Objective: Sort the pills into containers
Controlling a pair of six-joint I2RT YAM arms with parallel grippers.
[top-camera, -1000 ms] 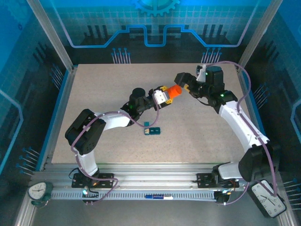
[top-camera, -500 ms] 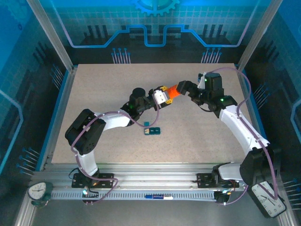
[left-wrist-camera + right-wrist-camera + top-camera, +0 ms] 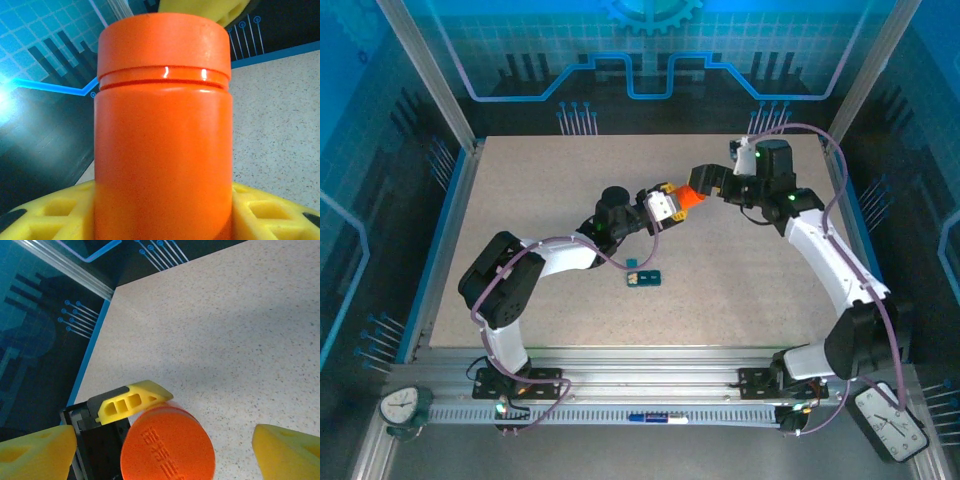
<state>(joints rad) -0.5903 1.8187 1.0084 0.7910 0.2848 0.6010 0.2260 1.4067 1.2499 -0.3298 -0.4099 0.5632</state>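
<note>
**While the bottle is clamped: containers lie apart from both sets of fingers**

As the top view shows it, my left fingers [image 3: 674, 194] are closed on the orange bottle [image 3: 693, 194], mid-surface and toward the rear. In the left wrist view the bottle [image 3: 162, 125] stands upright in frame. Its cap [image 3: 164, 42] is on, and my yellow pads [image 3: 270, 212] press its lower body from either side.

My right fingers [image 3: 706, 181] stand wide open at the capped end. In the right wrist view the cap [image 3: 167, 442] sits between the two yellow tips [image 3: 287, 450], with a gap on each side and touching neither.

The containers [image 3: 645, 279] are a dark-teal strip lying flat on the surface [image 3: 520, 220], nearer the arm bases than the bottle and just off my left forearm. They are well apart from both sets of fingers. One end cell shows something pale, too small to identify. A small teal piece [image 3: 632, 264] lies just beside the strip; I cannot tell what it is.
</note>
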